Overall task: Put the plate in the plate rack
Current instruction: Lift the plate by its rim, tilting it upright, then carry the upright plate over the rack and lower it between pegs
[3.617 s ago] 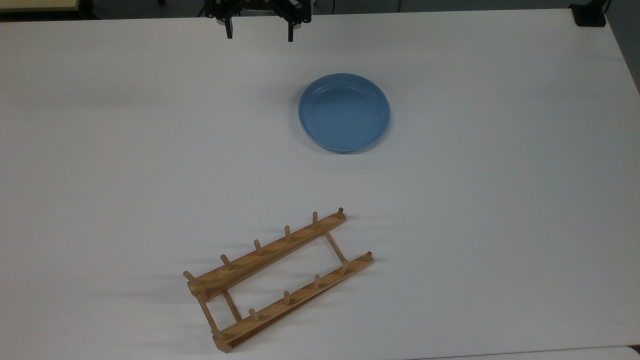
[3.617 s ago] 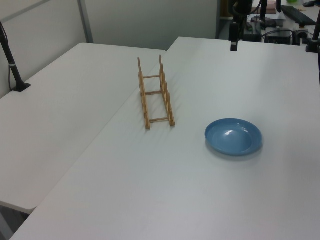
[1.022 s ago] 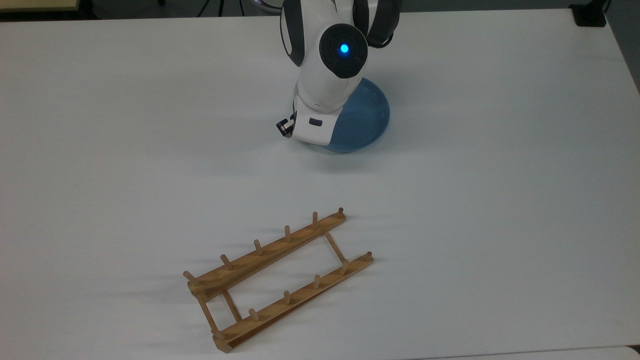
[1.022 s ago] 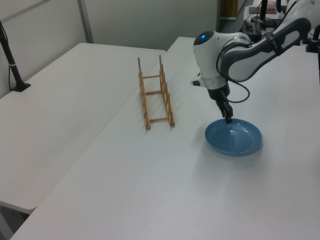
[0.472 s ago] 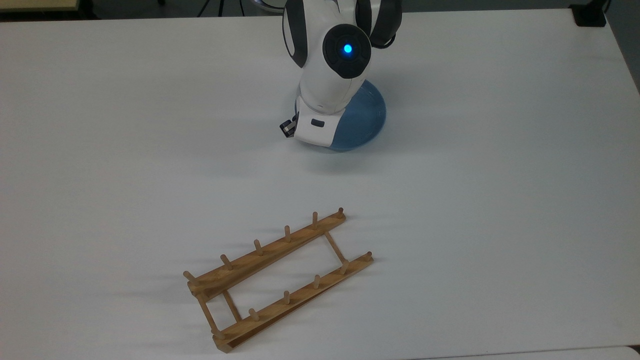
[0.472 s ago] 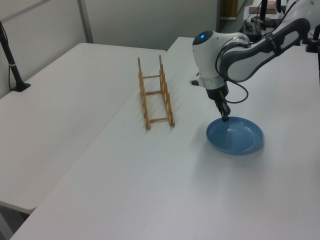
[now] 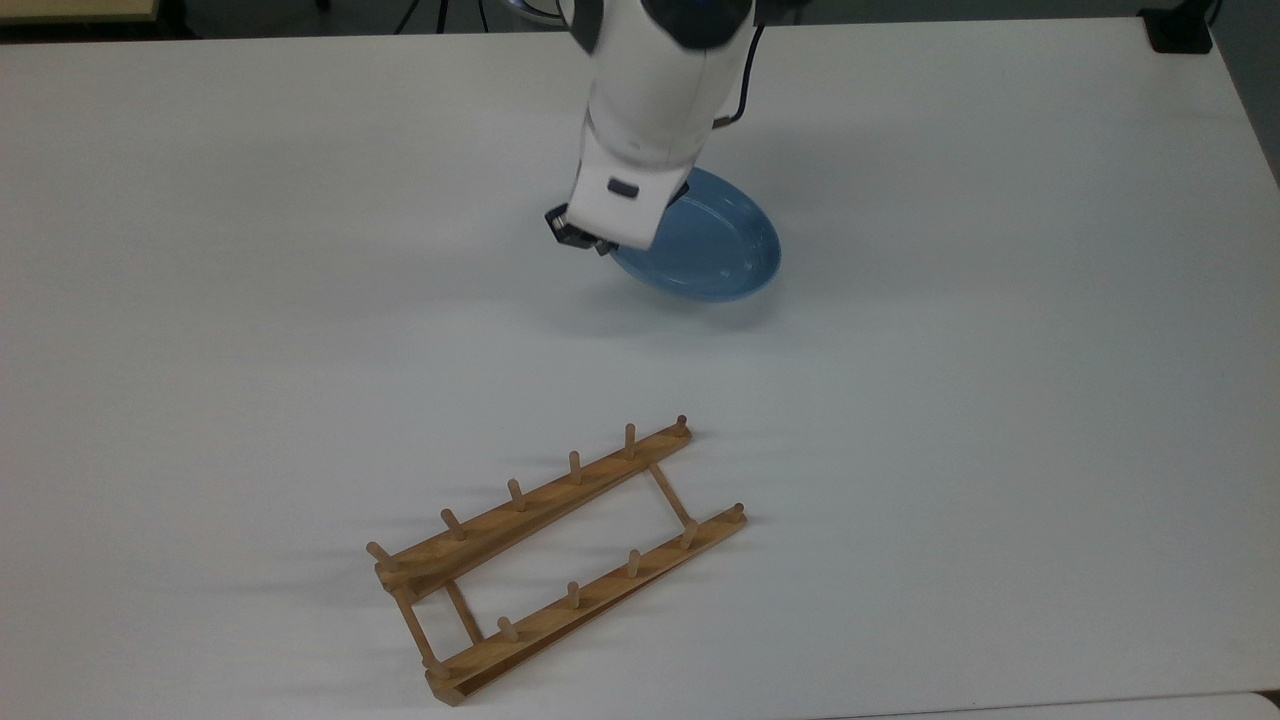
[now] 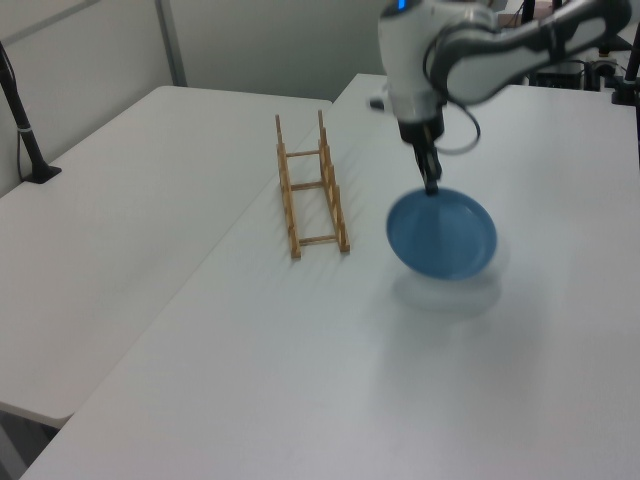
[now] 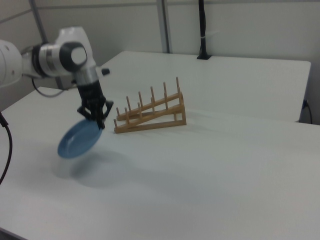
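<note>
The plate [image 8: 441, 233] is off the table [image 7: 1000, 400] now, hanging tilted from the gripper [image 8: 431, 184], which pinches it by the upper rim; in the right view the plate [image 9: 79, 139] slopes down and away from the gripper [image 9: 95, 116] with a soft shadow on the table [image 9: 225, 165] below it. Half a second ago it lay flat with the fingers just closing on its rim, so the grasp has been made and the lift has begun. In the top view the plate [image 7: 705, 246] sits toward the far edge of the table, near the middle of that edge, partly covered by the arm's white wrist.

The rack [image 7: 556, 556] lies well apart from it, close to the near edge in the top view, and has not moved. In the left view the rack [image 8: 311, 187] stands to the left of the plate with its pegs free.

With the plate held by one edge and hanging, the pick-up step looks done and the carry to the rack is what remains. The grip on a glossy rim is likely slippery, and the plate will probably need turning closer to upright before it can drop between two pairs of pegs.
</note>
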